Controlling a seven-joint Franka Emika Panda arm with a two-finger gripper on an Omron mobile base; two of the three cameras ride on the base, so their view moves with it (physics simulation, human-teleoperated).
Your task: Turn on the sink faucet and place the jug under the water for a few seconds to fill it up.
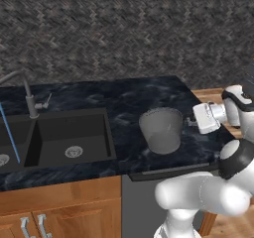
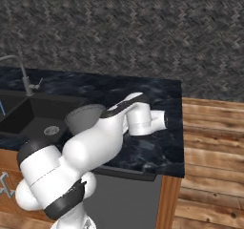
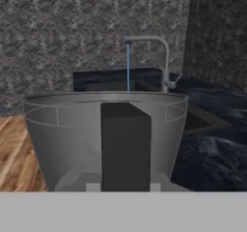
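The jug (image 1: 161, 129), a translucent pale grey bucket, is held up above the dark counter right of the sink (image 1: 74, 135). My gripper (image 1: 189, 121) reaches in level from the right and meets the jug's right wall near the rim. In the hand view the jug (image 3: 62, 134) looms close, and the fingers (image 3: 125, 144) read as one dark block pressed together at its wall, so the gripper is shut on the jug. The sink faucet (image 1: 31, 100) stands behind the basins with its spout angled left. The water (image 1: 10, 133) runs as a thin blue stream into the left basin. My arm half hides the jug (image 2: 81, 116).
The marbled counter (image 1: 124, 95) ends just right of the jug, with a wooden floor (image 2: 209, 137) beyond. A dark herringbone wall (image 1: 124, 29) rises behind. Wooden cabinet doors (image 1: 59, 207) sit under the sink. The right basin's drain (image 1: 73, 151) lies between jug and stream.
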